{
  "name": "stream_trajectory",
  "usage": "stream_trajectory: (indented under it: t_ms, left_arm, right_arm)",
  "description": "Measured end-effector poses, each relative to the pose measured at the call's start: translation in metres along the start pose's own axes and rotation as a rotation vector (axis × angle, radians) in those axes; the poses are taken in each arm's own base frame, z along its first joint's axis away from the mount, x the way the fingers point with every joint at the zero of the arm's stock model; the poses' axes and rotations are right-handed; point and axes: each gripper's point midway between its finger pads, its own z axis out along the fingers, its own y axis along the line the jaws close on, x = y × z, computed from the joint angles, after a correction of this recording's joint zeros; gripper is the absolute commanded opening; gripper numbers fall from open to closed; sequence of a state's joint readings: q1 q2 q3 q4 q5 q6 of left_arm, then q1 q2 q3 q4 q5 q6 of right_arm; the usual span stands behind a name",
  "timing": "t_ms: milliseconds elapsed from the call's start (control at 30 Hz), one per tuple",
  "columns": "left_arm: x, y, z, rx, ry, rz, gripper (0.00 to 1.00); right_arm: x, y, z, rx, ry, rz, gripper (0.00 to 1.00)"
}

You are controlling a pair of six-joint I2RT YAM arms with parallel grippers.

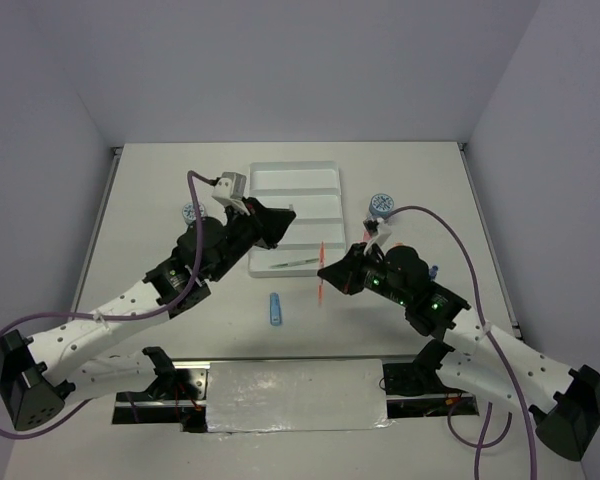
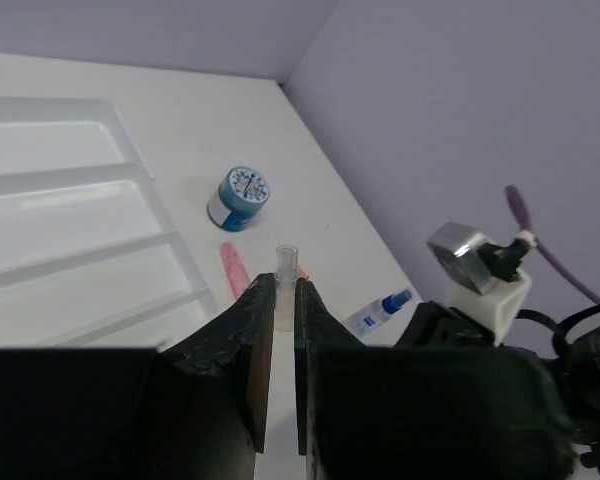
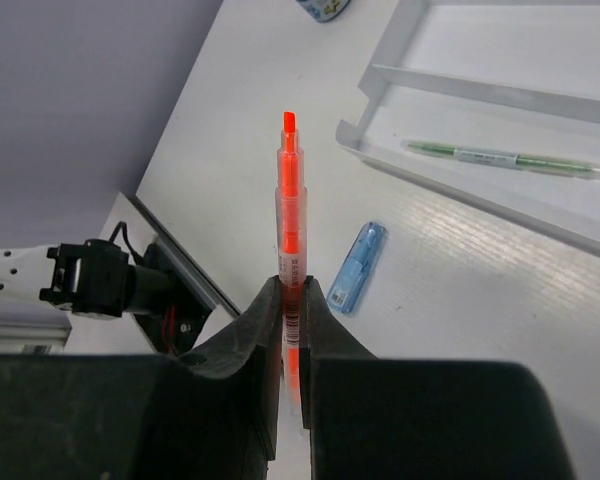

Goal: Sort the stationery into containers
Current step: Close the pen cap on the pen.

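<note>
Orange pen was pinched by right gripper (left gripper pinched a clear cap); probably best laid flat beside green pen in tray.

The right jaws hide the orange pen lower down; beyond them a tub is cropped.

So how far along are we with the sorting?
Done: only the green pen lies in the tray. In hand: right gripper clamps the orange pen; left gripper pinches a clear cap. To do, on the table: blue stick, pink stick, right-side tub, left-side tub, white-blue tube.
</note>
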State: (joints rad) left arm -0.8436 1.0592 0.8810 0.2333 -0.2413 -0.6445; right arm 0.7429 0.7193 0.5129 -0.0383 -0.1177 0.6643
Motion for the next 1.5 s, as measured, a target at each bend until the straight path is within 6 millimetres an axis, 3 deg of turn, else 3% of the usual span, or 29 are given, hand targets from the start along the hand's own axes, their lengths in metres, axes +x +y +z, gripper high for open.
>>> stream_trajectory:
  t_ms: [100, 333, 567, 833, 1500]
  left_arm:
    - [-0.011, -0.008, -0.001, 0.037, -0.053, -0.039, 0.0]
    - [-0.002, -0.012, -0.007, 0.109, -0.069, -0.057, 0.0]
    - [-0.009, -0.027, -0.01, 0.184, -0.084, -0.039, 0.0]
    - [-0.006, -0.033, -0.012, 0.223, -0.069, -0.034, 0.0]
    - [-0.006, -0.033, -0.013, 0.234, -0.065, -0.007, 0.0]
  right_arm:
    - [-0.001, 0.006, 0.01, -0.012, 0.029, -0.004, 0.0]
    - [-0.018, 0.05, 0.018, -0.149, 0.014, -0.03, 0.0]
    - [-0.012, 0.057, 0.017, -0.182, 0.043, -0.075, 0.0]
    - [-0.031, 0.075, 0.015, -0.219, 0.006, -0.129, 0.0]
    - [-0.032, 0.074, 0.015, -0.21, 0.007, -0.16, 0.0]
